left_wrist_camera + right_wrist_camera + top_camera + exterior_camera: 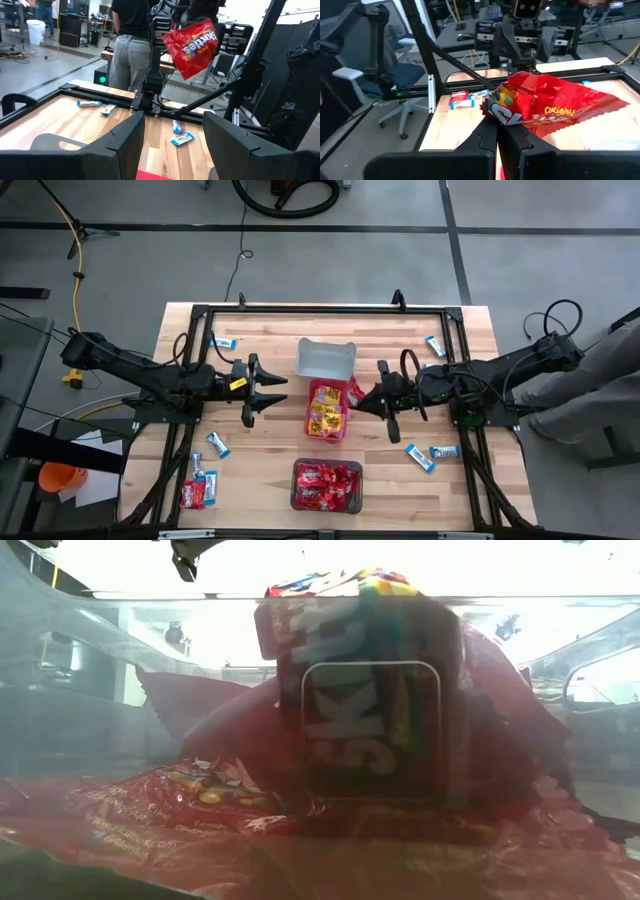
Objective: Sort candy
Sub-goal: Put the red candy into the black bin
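Above the pink bin's (327, 408) right edge, right gripper (362, 398) is clamped on a red candy packet (354, 392) hanging just beside its fingertips toward centre, dark bin (326, 485) of reds nearer camera; left gripper (272, 390) waits opposite, jaws apart, empty.

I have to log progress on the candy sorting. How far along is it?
Partly done. The dark bin holds red packets, the pink bin holds yellow ones, and the grey bin looks empty. In hand: the right gripper is shut on a red packet beside the pink bin. The left gripper is open, empty. Left: blue-and-white packets and a red one on the table.
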